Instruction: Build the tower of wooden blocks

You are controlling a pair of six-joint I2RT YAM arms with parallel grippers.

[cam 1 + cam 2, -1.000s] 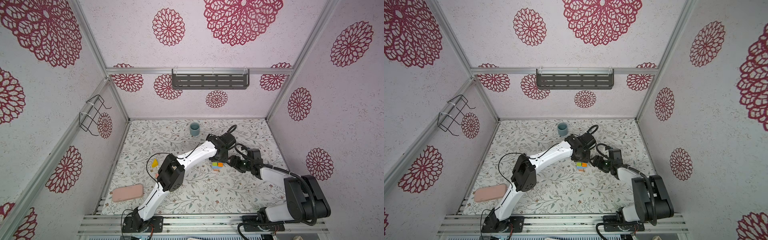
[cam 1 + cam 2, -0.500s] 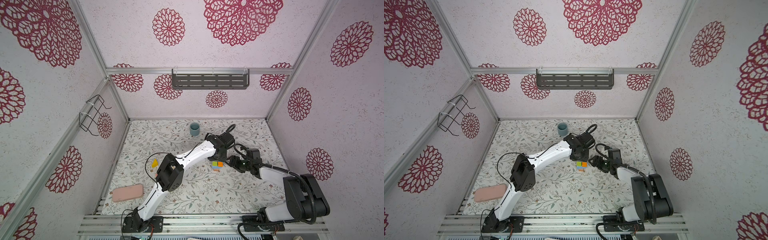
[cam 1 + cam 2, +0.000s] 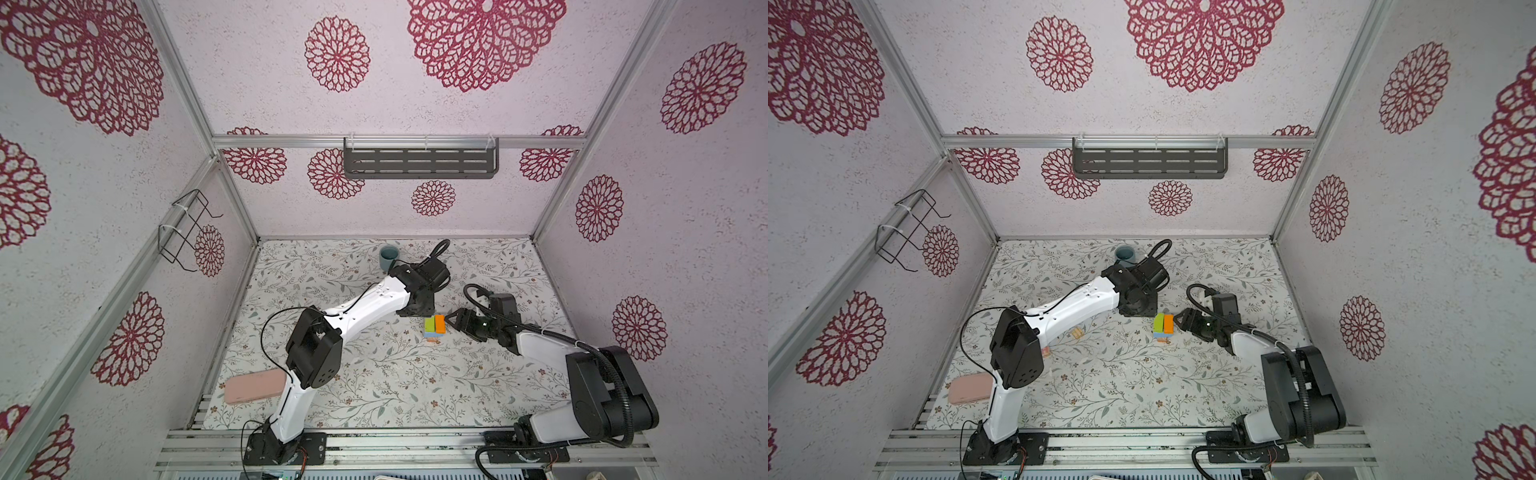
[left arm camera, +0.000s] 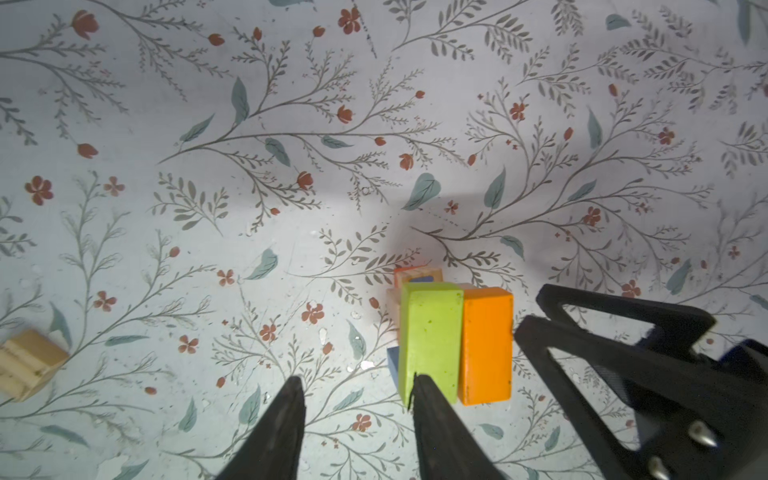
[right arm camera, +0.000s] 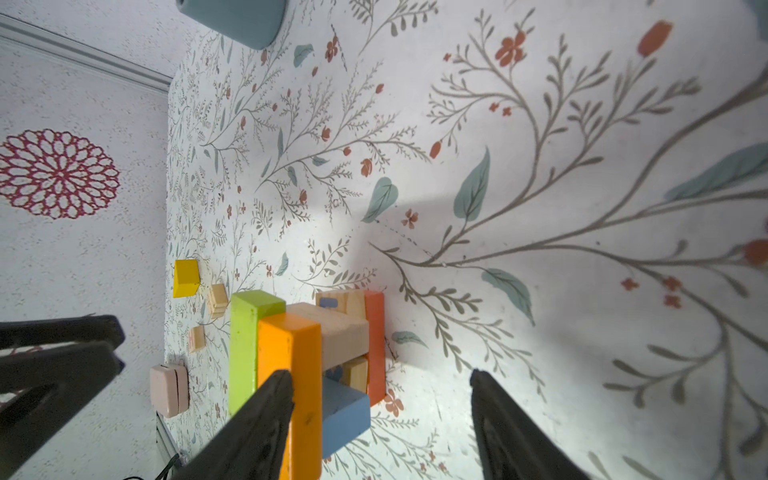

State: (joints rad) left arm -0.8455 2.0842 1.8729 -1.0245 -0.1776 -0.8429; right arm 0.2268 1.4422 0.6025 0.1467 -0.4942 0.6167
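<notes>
two empty, released end effectors flanked the tower [image 3: 434,327] on the worktop [image 3: 374,374], my left end effector [image 4: 356,380] just beside the end of the green block [image 4: 432,336], my right end effector [image 5: 380,374] beside the orange block [image 4: 486,345], while the yellow wedge [image 5: 185,277] lay well apart on the side of my left arm [image 3: 374,297].

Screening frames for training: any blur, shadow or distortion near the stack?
Left wrist view: lime-green rectangular wood block sharp, soft shadow on floral mat beyond it. Right wrist view: mat print stretched wide, right end effector's fingers blurred.
</notes>
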